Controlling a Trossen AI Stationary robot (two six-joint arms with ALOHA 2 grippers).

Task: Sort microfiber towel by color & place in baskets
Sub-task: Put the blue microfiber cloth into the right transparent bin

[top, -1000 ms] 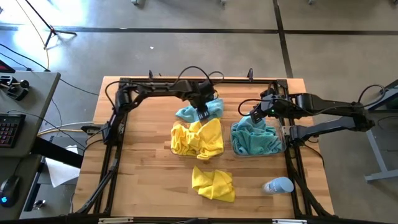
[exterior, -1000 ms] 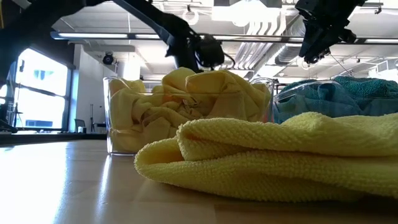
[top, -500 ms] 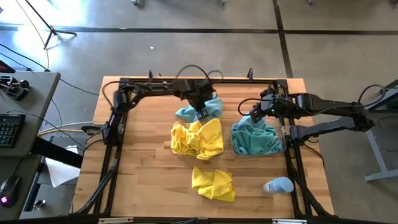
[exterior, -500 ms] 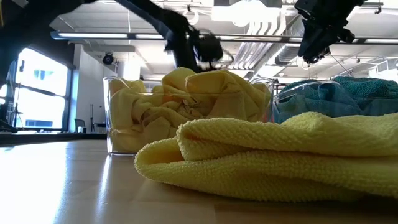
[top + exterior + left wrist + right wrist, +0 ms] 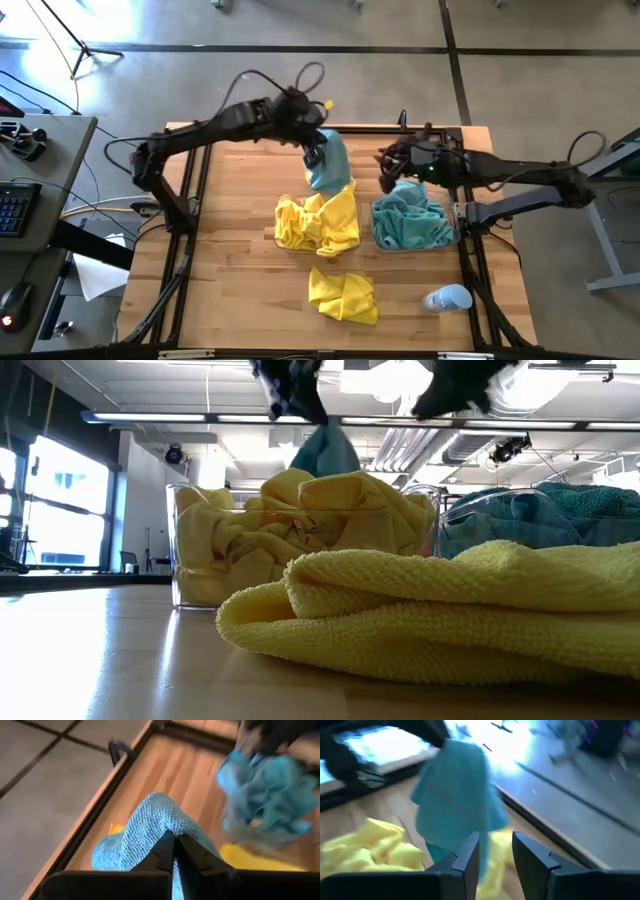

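A teal-blue towel (image 5: pixel 329 160) hangs from my left gripper (image 5: pixel 313 157), which is shut on it above the table's far middle. In the low view this towel (image 5: pixel 325 452) shows above the yellow pile, its lower end hidden. My right gripper (image 5: pixel 388 172) stands open just right of it, above the far end of the right basket (image 5: pixel 456 226), which holds teal towels (image 5: pixel 412 225). The left basket (image 5: pixel 185 560) holds yellow towels (image 5: pixel 318 220). Another yellow towel (image 5: pixel 343 295) lies bunched on the table toward the near edge. My left gripper pinches a raised fold at the top of the teal-blue towel (image 5: pixel 156 822) between its two shut fingers (image 5: pixel 165 851). The towel hangs slack below the fingers. Whether its lower end (image 5: pixel 320 186) still touches the table behind the left basket, I cannot tell.
A white and light-blue bottle (image 5: pixel 447 298) lies near the table's front right corner. A black metal frame (image 5: pixel 195 190) runs along the table's left, far and right sides. Bare wood shows on the left half of the table (image 5: pixel 235 260).
My left gripper has shut on the teal-blue towel that lay behind the left basket and has risen with it toward the far edge, so the towel now hangs instead of lying bunched. My right gripper has moved toward the table's left, nearer the hanging towel.
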